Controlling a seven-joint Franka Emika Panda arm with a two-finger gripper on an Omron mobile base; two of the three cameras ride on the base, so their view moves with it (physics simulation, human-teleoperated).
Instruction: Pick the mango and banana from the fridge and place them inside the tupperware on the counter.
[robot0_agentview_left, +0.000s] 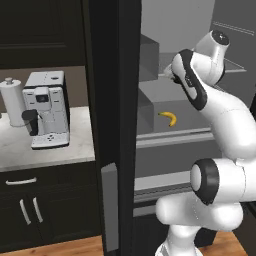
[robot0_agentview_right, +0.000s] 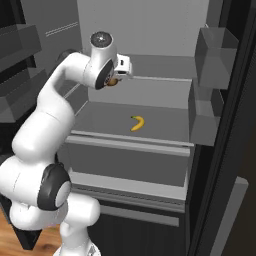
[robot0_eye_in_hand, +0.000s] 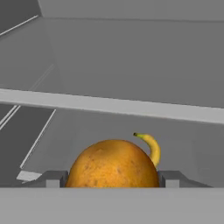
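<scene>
Inside the fridge (robot0_agentview_right: 150, 30), the gripper (robot0_eye_in_hand: 113, 178) holds the orange mango (robot0_eye_in_hand: 113, 164) between its part-open jaws, raised above the shelf where the banana (robot0_agentview_right: 137, 123) lies; next it likely must back out toward the counter (robot0_agentview_left: 45, 145).

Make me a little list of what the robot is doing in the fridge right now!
place: inside the open fridge
hand: up above the shelf, its fingers either side of the mango
mango: between the fingers, looks gripped and lifted
banana: lying alone on the grey shelf lower down
nearby: coffee machine and paper towel roll on the counter
tupperware: cannot tell where
</scene>
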